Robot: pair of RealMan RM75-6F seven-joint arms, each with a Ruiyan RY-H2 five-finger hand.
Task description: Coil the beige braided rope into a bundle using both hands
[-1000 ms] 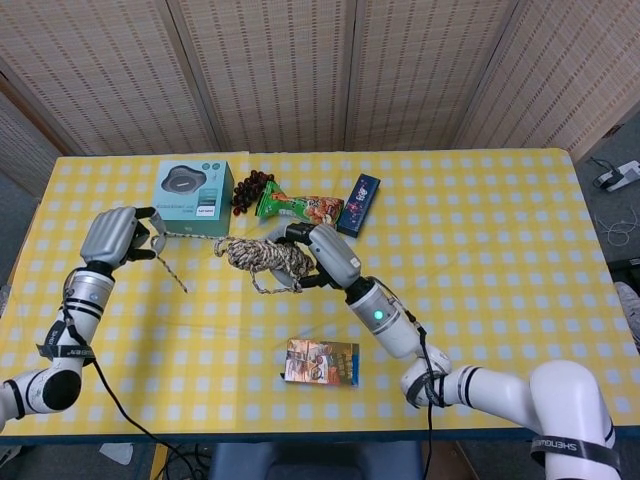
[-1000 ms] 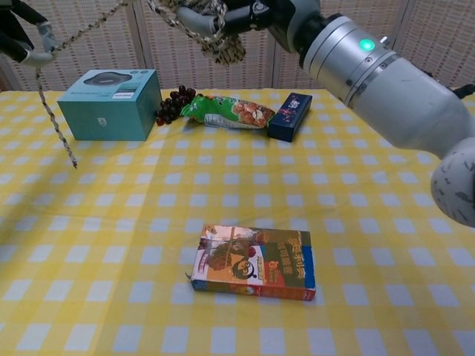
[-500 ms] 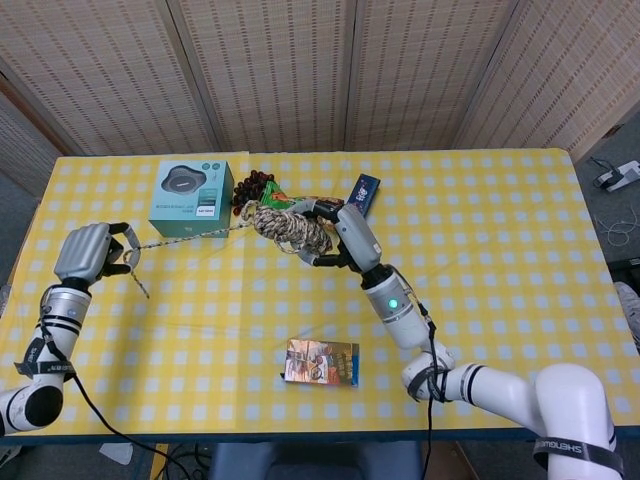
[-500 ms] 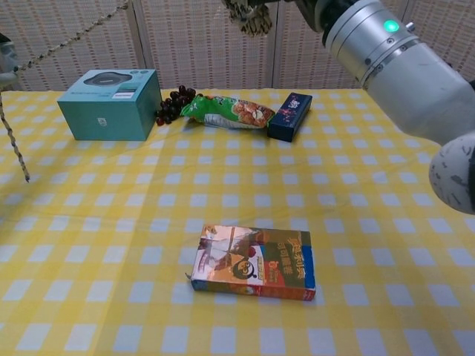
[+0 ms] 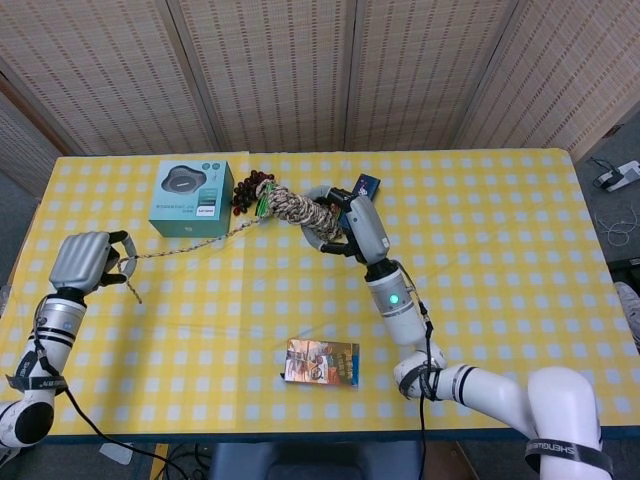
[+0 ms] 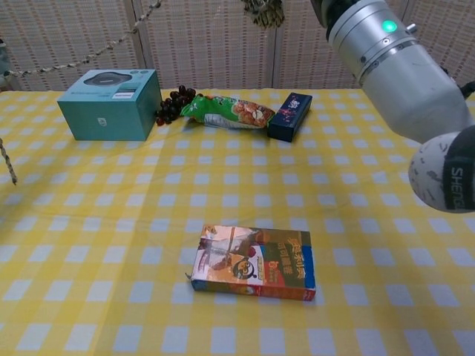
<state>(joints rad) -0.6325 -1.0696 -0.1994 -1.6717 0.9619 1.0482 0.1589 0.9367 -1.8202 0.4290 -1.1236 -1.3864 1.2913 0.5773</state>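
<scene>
The beige braided rope is partly wound into a bundle (image 5: 298, 210) that my right hand (image 5: 345, 226) grips in the air above the back of the table. In the chest view only the bundle's lower end (image 6: 263, 10) shows at the top edge, left of my right forearm (image 6: 390, 63). A single strand (image 5: 190, 243) runs with a slight sag from the bundle to my left hand (image 5: 84, 262), which holds it near the table's left edge. A short tail (image 5: 133, 289) hangs below that hand. The same strand (image 6: 89, 57) crosses the chest view's upper left.
A teal box (image 5: 190, 187) stands at the back left, with dark grapes (image 6: 171, 104), a green snack bag (image 6: 226, 112) and a dark blue box (image 6: 290, 116) in a row beside it. A colourful snack box (image 5: 322, 362) lies near the front middle.
My right hand has carried the bundle up and to the right. My left hand has drawn back to the left with the strand, which now sags slightly.
</scene>
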